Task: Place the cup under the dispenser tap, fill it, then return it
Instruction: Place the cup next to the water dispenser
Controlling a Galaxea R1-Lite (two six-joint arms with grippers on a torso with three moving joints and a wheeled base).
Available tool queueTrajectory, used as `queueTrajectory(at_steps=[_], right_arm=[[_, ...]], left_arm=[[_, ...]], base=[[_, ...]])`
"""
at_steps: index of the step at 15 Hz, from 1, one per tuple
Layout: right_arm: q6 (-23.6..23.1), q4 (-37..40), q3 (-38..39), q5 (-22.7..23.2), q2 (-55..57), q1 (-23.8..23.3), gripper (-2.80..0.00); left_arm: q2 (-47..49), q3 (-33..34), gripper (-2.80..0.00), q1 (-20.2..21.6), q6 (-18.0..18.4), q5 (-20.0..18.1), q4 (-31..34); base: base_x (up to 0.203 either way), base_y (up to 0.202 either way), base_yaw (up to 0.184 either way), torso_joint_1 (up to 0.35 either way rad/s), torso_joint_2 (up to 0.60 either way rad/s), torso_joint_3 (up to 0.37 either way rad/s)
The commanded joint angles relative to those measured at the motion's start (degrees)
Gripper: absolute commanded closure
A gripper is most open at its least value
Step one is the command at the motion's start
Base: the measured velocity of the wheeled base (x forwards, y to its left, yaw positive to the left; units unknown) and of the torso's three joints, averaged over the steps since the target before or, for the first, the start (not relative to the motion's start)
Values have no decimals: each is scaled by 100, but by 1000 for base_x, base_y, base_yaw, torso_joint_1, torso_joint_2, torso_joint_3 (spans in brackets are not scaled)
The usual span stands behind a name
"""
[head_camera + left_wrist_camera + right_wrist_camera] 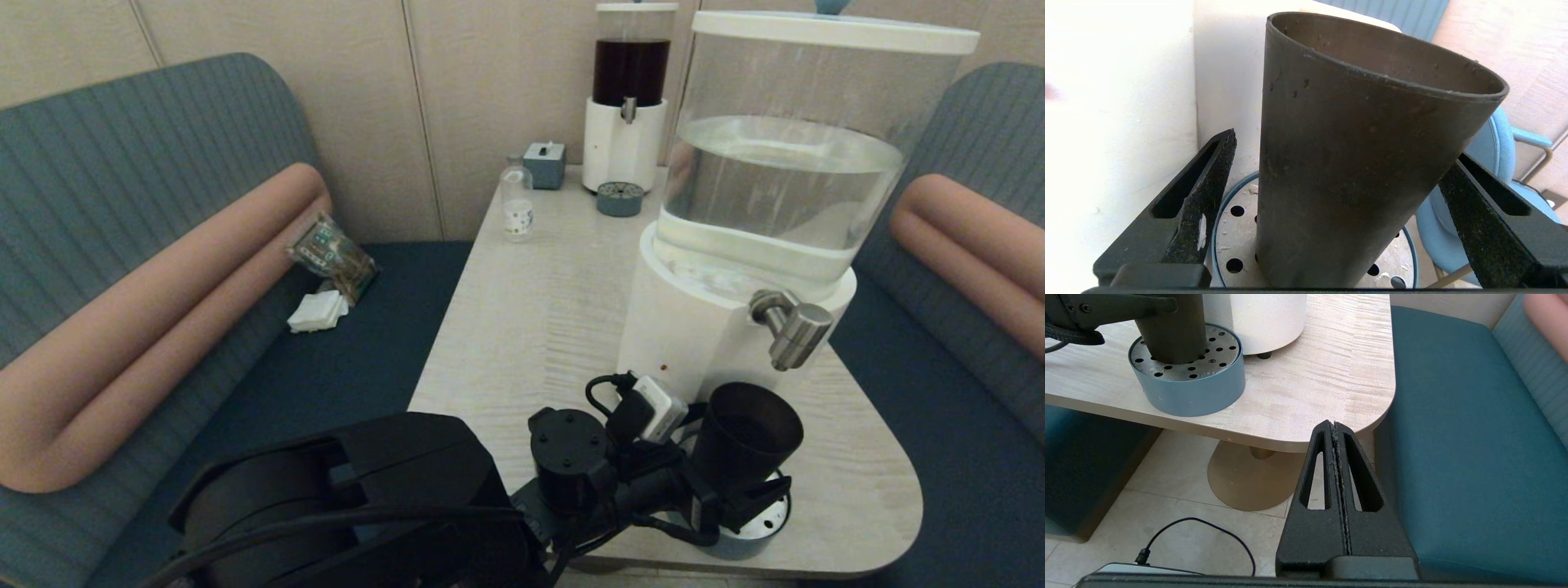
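A pale wood-grain table [531,318] with rounded corners stands between teal benches [122,204] with pink bolsters, against a beige panelled wall. The cup [747,437] stands on a round perforated drip tray [1188,381] at the table's near edge, just below and slightly nearer than the tap [792,327] of the white-based dispenser [759,212]. The left hand [1331,212] flanks the cup, released, one pad apart from it. The right hand [1336,428] is clenched empty, below the table edge above tiled floor [1167,514].
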Motion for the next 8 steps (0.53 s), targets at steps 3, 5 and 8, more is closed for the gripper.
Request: queueTrajectory(at_steps=[3, 5, 8], right_arm=[[-4, 0, 0, 2, -20, 4, 0], [-4, 0, 0, 2, -20, 4, 0], [-4, 0, 0, 2, -20, 4, 0]], left_arm=[[74, -40, 0, 2, -10, 10, -43], [87, -108, 0, 0, -16, 10, -43], [95, -132, 0, -6, -19, 18, -43]], base=[[0, 0, 0, 0, 0, 0], [0, 0, 0, 0, 0, 0], [0, 0, 0, 0, 0, 0]])
